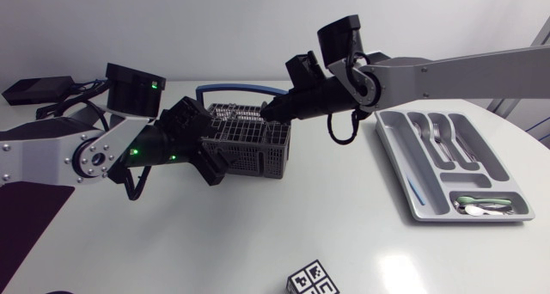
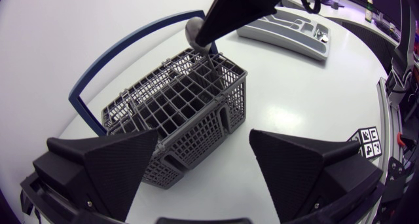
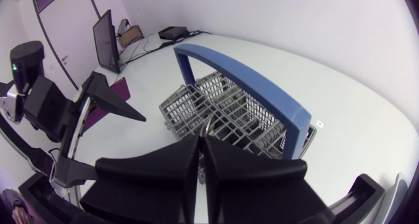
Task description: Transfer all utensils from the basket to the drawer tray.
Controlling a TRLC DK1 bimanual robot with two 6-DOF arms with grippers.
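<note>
Near the front edge of the surface (image 1: 258, 234): a marker cube (image 1: 311, 278). Left claw (image 2: 203, 137) is wide open, low at the basket's (image 1: 249, 143) near-left corner, and the basket sits just ahead of its fingers, not gripped. Basket stands upright mid-surface with its blue handle (image 3: 242, 70) up. Right claw (image 3: 201, 142) hangs over the far right corner of the basket, pinched narrow on a thin metal utensil (image 2: 194, 29) whose lower end is inside the grid. Further right, well apart: tray (image 1: 395, 148), holding forks (image 1: 440, 135) and spoons (image 1: 481, 208).
</note>
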